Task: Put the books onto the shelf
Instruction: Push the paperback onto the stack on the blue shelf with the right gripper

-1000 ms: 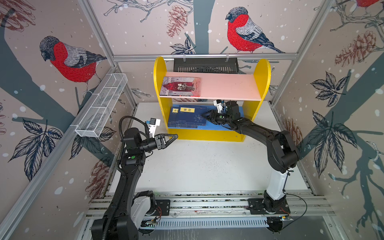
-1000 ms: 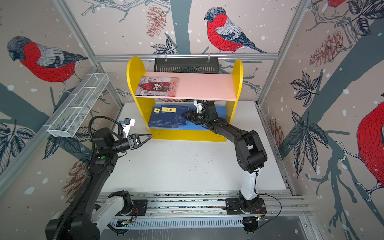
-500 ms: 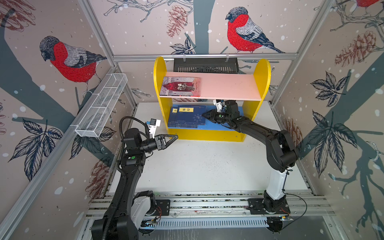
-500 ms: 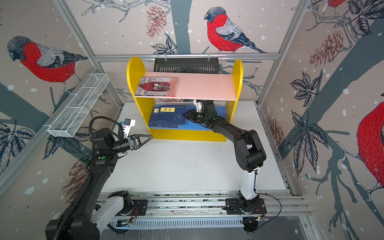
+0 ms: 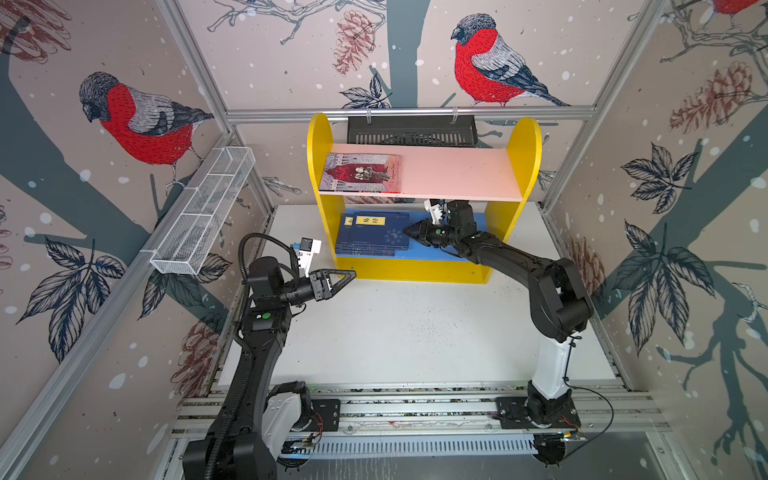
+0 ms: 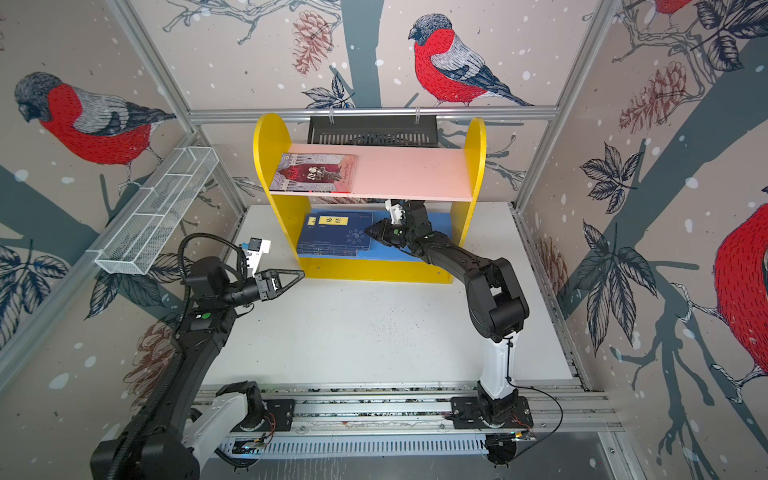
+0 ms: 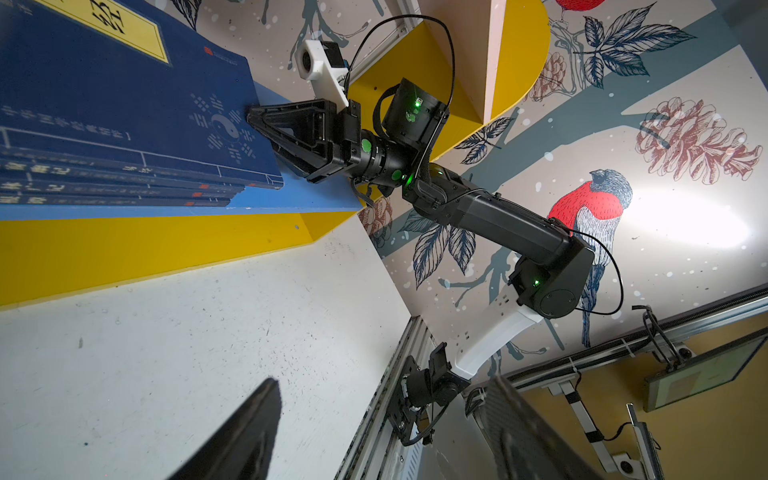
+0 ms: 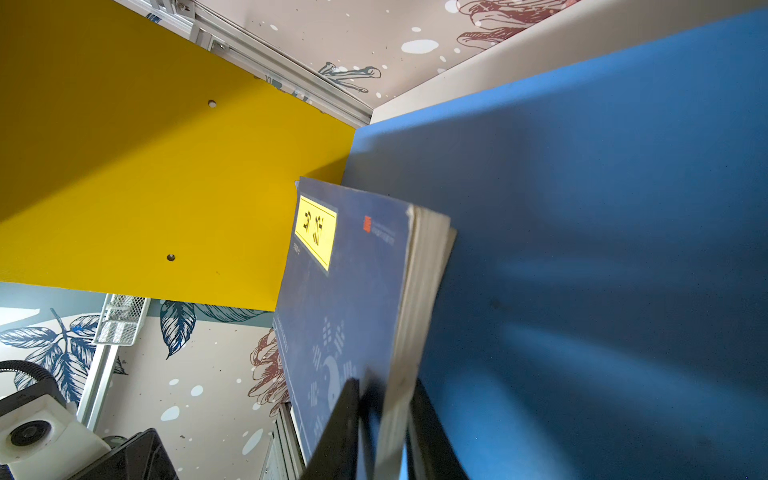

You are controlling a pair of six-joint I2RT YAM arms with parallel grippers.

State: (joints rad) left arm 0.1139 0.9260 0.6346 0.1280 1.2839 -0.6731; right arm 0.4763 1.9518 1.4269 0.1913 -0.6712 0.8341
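Observation:
The shelf (image 5: 424,272) (image 6: 374,270) stands at the back of the white table. A grey-and-red book (image 5: 361,172) (image 6: 313,172) lies flat on the left of its pink upper board. Several navy books (image 5: 370,235) (image 6: 332,235) (image 7: 124,104) (image 8: 345,282) lie stacked on the left of the blue lower board. My right gripper (image 5: 409,230) (image 6: 370,230) (image 7: 251,116) (image 8: 384,411) reaches under the pink board. It is shut on the stack's right edge, one finger on the cover and one past the page edges. My left gripper (image 5: 351,274) (image 6: 300,274) (image 7: 384,382) hovers open and empty before the shelf's left front corner.
A white wire mesh basket (image 5: 203,216) hangs on the left wall. A black slotted tray (image 5: 411,131) hangs on the back rail behind the shelf. The table (image 5: 395,332) stretches to the arms' rail (image 5: 415,411) in front. The blue board (image 8: 602,249) is bare right of the stack.
My right gripper's jaws have come together on the navy books' right edge, and it has edged slightly left. The left arm has not moved.

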